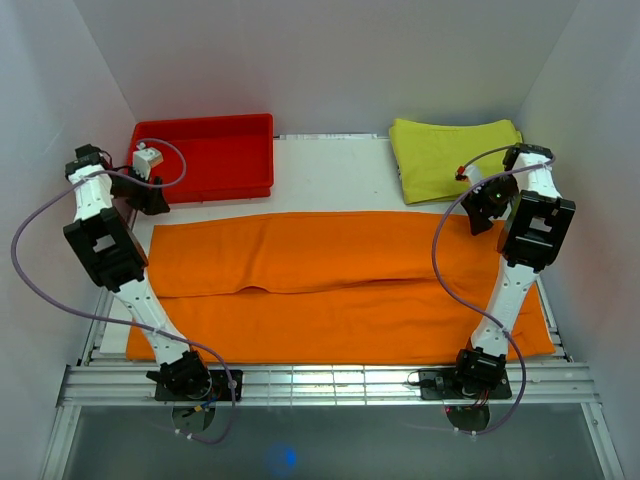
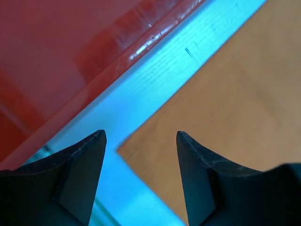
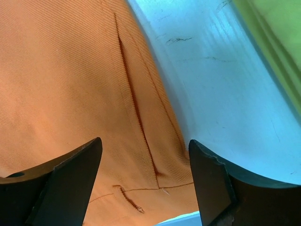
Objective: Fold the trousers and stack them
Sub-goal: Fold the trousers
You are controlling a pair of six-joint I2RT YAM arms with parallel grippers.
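Observation:
The orange trousers lie spread flat across the table, both legs running left to right. My left gripper hovers at their far left corner, next to the red tray. In the left wrist view its jaws stand open, and the fabric corner shows below and between them. My right gripper hangs over the far right end of the trousers. Seen from the right wrist, it is open above a seamed corner of the orange cloth. Neither gripper holds anything.
A red plastic tray stands at the back left, its rim close to the left fingers. A folded yellow-green cloth lies at the back right, its edge visible past the right fingers. White walls enclose the table.

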